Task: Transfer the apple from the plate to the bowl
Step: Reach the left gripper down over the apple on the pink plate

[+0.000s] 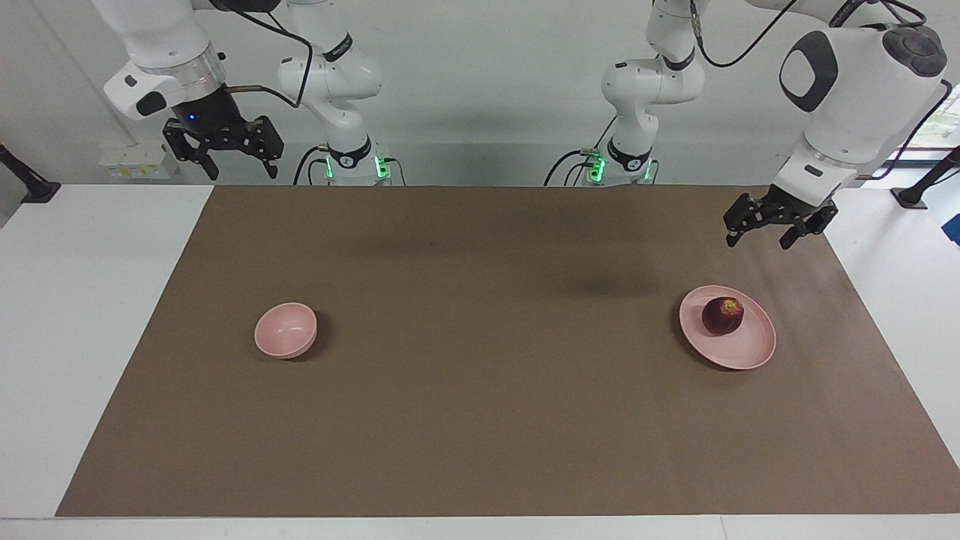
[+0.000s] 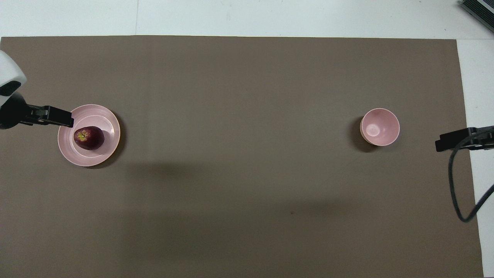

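A dark red apple (image 1: 722, 316) (image 2: 88, 138) lies on the flat pink plate (image 1: 750, 352) (image 2: 96, 156) toward the left arm's end of the brown mat. The small deep pink bowl (image 1: 285, 330) (image 2: 379, 127) stands empty toward the right arm's end. My left gripper (image 1: 757, 243) (image 2: 65, 117) hangs open in the air over the plate's rim, above the apple and apart from it, holding nothing. My right gripper (image 1: 240, 174) (image 2: 444, 143) waits open and raised over the mat's edge at its own end, well away from the bowl.
The brown mat (image 1: 480, 420) covers most of the white table (image 1: 90, 315). A black cable (image 2: 457, 193) loops down from the right arm over the mat's edge. Both arm bases (image 1: 480, 169) stand at the robots' side of the table.
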